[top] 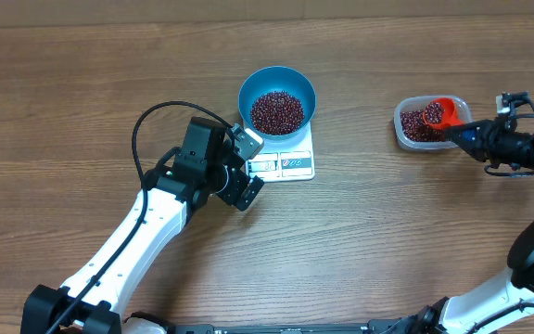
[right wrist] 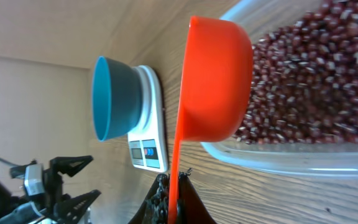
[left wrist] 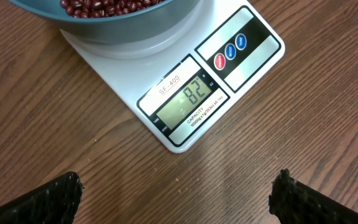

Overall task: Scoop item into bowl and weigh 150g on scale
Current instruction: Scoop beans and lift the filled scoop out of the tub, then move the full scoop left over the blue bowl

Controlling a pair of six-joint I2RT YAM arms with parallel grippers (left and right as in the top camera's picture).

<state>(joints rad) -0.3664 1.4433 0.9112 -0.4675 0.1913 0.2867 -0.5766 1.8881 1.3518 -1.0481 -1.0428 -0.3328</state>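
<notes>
Now right gripper (top: 464, 135) clenches the orange scoop (top: 444, 113) at the beans (top: 417, 126) in the tub (top: 401, 131); left gripper (top: 251, 167) gapes wide, empty, beside the scale (top: 295, 166)

Lab bench: robot arms (top: 146, 227), wood tabletop (top: 63, 74)

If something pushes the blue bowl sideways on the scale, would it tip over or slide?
Likely slide rather than tip: the bowl is wide and the beans lie low inside, adding weight. The scale top looks smooth, so it probably gives little grip. The scale itself seems thin and light, so it might shift too.
</notes>
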